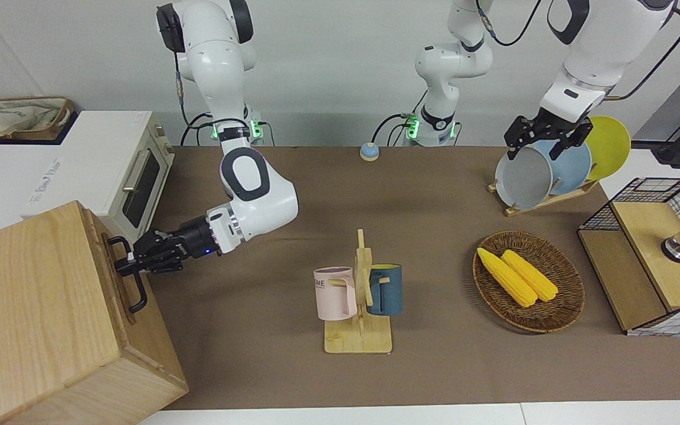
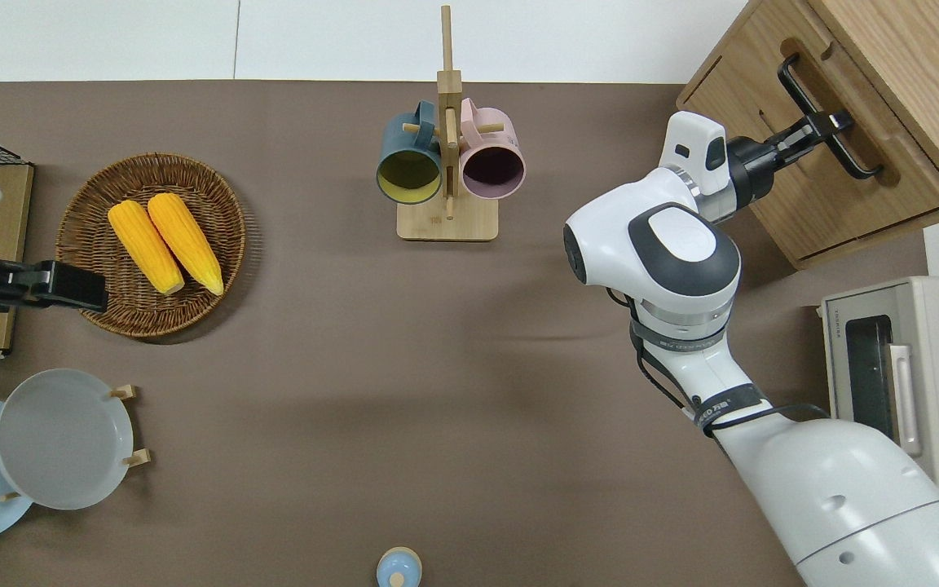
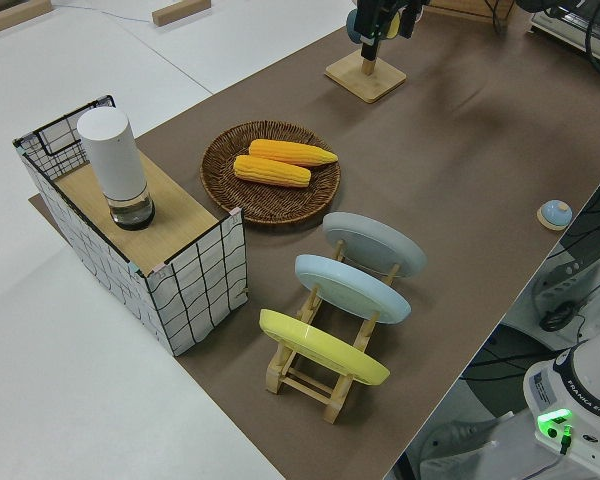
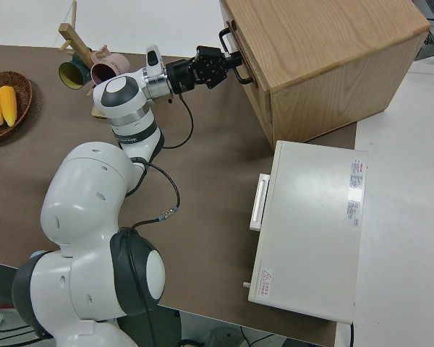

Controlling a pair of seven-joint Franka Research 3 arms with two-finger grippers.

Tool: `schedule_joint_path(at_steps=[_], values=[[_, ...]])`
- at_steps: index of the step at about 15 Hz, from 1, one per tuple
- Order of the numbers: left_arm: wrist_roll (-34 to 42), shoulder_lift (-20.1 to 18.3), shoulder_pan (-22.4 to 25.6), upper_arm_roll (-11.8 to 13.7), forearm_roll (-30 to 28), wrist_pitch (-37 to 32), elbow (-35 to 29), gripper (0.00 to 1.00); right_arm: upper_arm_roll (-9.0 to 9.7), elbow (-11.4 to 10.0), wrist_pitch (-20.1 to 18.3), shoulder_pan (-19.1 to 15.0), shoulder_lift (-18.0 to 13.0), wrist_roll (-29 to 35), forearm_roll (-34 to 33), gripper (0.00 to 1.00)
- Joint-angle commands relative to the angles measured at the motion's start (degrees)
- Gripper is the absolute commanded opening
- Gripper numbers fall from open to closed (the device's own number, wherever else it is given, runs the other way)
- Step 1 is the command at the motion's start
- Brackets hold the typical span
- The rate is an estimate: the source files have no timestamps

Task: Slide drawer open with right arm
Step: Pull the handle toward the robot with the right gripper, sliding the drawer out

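Note:
The big light-wood box (image 1: 33,307) stands at the right arm's end of the table. Its drawer (image 2: 812,183) has a black bar handle (image 2: 794,86), which also shows in the front view (image 1: 137,295). The drawer front looks flush with the box or barely out. My right gripper (image 2: 832,124) reaches level to the handle and is shut on its bar, as the front view (image 1: 124,262) and the right side view (image 4: 226,69) show. The left arm is parked, its gripper (image 1: 543,141) open and empty.
A white toaster oven (image 1: 110,171) stands beside the box, nearer to the robots. A wooden mug rack (image 1: 359,295) with two mugs is mid-table. A corn basket (image 1: 529,283), a plate rack (image 1: 546,171) and a wire-mesh box (image 1: 653,254) are toward the left arm's end.

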Motion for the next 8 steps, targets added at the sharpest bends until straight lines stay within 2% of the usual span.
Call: schedule_joint_path(at_steps=[1, 8], values=[[0.56, 0.65, 0.22, -0.37, 0.98, -1.13, 1.49, 0.99, 0.74, -0.41, 0.38, 0.95, -0.12, -1.07, -0.47, 0.000], [0.56, 0.65, 0.22, -0.37, 0.98, -1.13, 1.49, 0.99, 0.83, -0.50, -6.30, 7.71, -0.03, -1.77, 3.57, 0.000]])
